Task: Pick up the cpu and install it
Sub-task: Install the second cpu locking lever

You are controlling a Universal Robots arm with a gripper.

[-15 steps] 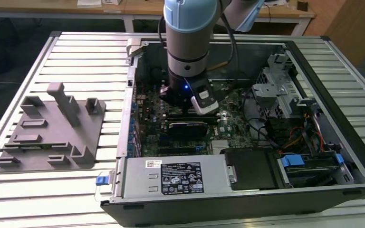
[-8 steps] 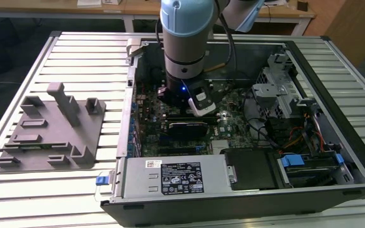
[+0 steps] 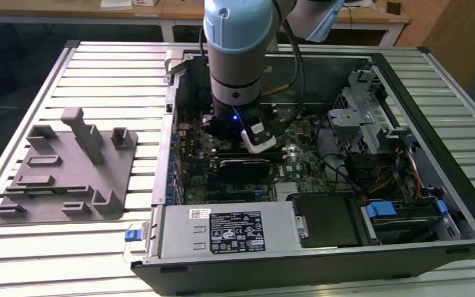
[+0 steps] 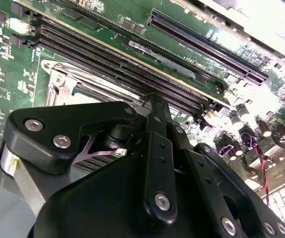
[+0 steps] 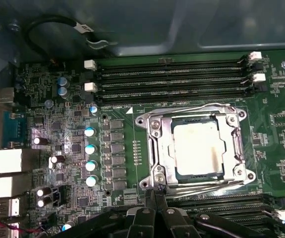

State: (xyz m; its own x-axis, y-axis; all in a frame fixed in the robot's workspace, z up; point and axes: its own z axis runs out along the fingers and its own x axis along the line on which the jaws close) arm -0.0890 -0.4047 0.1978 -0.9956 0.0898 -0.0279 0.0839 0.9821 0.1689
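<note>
On a slatted metal counter (image 3: 89, 74) lies an open black computer case (image 3: 435, 111), with wooden desks across the room behind it. Toward the exterior view's left, well apart from the case, a grey moulded tray (image 3: 64, 173) with upright posts sits on the slats. The arm reaches straight down into the case, between its steel walls, a drive cage and bundled cables; open room there is tight.

Inside, the green circuit board (image 5: 276, 124) is crowded with small silver-topped capacitors (image 5: 89, 148) and long dark memory slots (image 5: 172, 79). The cpu (image 5: 198, 145), a flat square chip with a pale, dull metal top, lies in the socket (image 5: 154, 148), ringed by a shiny steel frame with screws at its corners.

The hand (image 5: 154, 201) is black, hinged and bolted; in both wrist views its fingers (image 4: 156, 119) are pressed together into one narrow tip, holding nothing, just at the frame's edge beside the chip.
</note>
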